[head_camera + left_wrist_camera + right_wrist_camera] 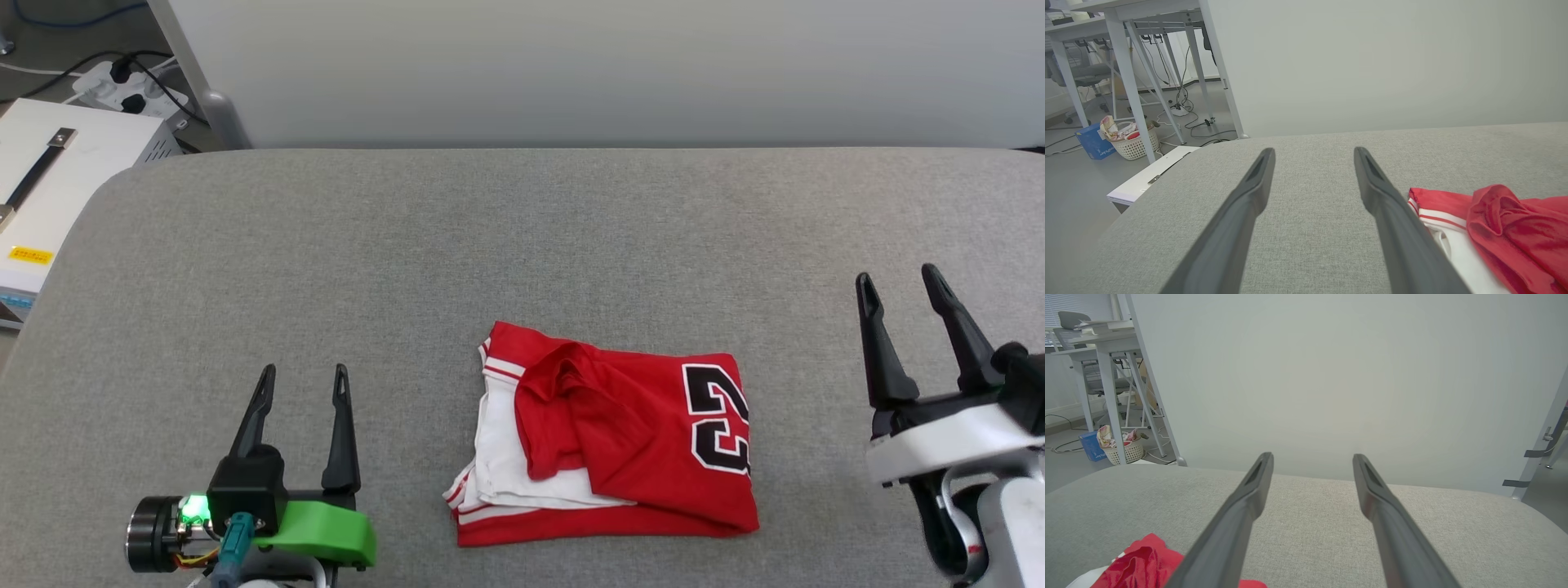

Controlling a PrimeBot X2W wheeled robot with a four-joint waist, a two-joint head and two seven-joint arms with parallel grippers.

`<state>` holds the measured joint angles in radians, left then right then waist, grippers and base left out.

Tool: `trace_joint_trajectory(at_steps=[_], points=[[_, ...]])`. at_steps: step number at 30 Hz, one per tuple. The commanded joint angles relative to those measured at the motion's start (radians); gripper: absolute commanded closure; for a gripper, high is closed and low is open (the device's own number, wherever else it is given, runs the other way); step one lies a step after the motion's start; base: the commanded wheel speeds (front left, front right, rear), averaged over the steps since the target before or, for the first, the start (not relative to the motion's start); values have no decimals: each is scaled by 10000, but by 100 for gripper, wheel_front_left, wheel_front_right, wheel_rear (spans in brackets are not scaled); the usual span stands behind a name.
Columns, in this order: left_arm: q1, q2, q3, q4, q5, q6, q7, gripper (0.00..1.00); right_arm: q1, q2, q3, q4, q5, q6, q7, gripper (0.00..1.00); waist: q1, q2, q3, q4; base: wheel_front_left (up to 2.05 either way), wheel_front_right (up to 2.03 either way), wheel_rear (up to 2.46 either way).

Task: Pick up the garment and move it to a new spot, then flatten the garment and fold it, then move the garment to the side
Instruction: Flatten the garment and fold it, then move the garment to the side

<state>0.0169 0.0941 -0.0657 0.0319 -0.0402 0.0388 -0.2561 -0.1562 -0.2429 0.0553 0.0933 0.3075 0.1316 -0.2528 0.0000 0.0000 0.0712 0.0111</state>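
The garment lies folded into a rough rectangle on the grey table, near the front and a little right of centre. It is red with white sleeve fabric and striped trim showing at its left, and a black "23" at its right edge. My left gripper stands open at the lower left, well clear of the garment. At the far right my right gripper is open too, apart from the cloth. The left wrist view has the garment at lower right beside my left gripper. In the right wrist view the garment sits lower left of my right gripper.
A pale panel wall rises behind the table's far edge. A white box with a black strap sits off the table's left corner, with a power strip and cables behind it. White desks and a laundry basket stand on the floor beyond.
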Motion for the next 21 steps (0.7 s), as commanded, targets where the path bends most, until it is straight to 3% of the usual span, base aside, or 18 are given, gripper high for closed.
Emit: trace_joint_trajectory(at_steps=[1, 10, 21], points=[[200, 84, 28, -41, 75, -52, -57, 0, 354, 184, -112, -213, -200, -9, -86, 0, 0, 0, -64, -1, 0, 0, 0], [598, 118, 101, -137, 84, 9, -57, 0, 1775, 843, -296, -698, -813, -9, -88, 0, 0, 0, -222, 72, 0, 0, 0], [637, 82, 92, -87, 56, 23, -57, 0, 2302, 915, -236, -514, -1063, -9, -89, 0, 0, 0, -268, 180, 0, 0, 0]])
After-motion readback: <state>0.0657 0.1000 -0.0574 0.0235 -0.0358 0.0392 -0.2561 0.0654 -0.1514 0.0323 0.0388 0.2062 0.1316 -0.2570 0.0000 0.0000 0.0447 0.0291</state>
